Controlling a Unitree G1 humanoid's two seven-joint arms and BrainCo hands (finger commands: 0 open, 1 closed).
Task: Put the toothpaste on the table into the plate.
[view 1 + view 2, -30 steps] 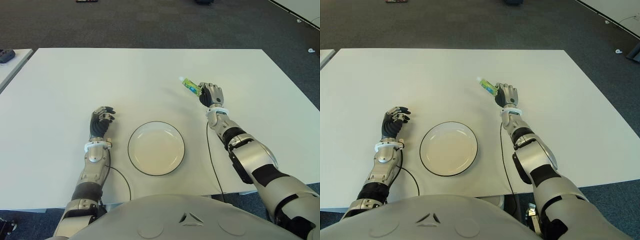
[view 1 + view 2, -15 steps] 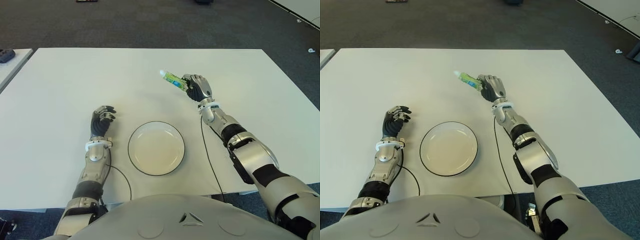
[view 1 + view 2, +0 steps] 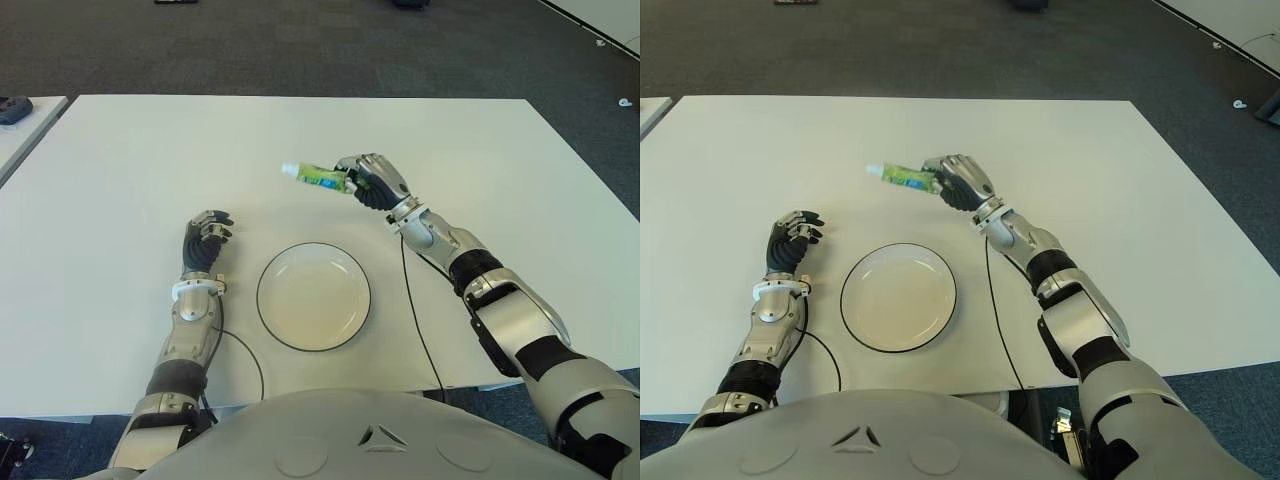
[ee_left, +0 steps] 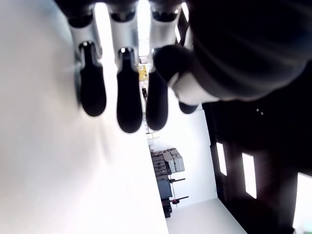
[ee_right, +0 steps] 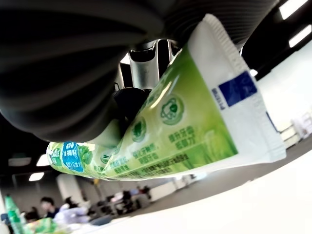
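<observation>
A green and white toothpaste tube (image 3: 318, 177) hangs in the air, cap end pointing left, with my right hand (image 3: 372, 182) shut on its tail end. The tube (image 5: 161, 131) fills the right wrist view, pinched under the fingers. It is above the table (image 3: 120, 150), just beyond the far rim of the white plate (image 3: 313, 296), which has a dark edge and nothing in it. My left hand (image 3: 203, 240) shows left of the plate with its fingers (image 4: 127, 87) curled down onto the tabletop, holding nothing.
A thin black cable (image 3: 418, 320) runs from the right wrist toward the table's near edge, right of the plate. Another cable (image 3: 240, 350) loops by the left forearm. A second table's corner (image 3: 20, 110) with a dark object is at far left.
My right hand has carried the toothpaste up and to the left, from the right side of the table to a spot above the plate's far rim. The left hand has not moved.
</observation>
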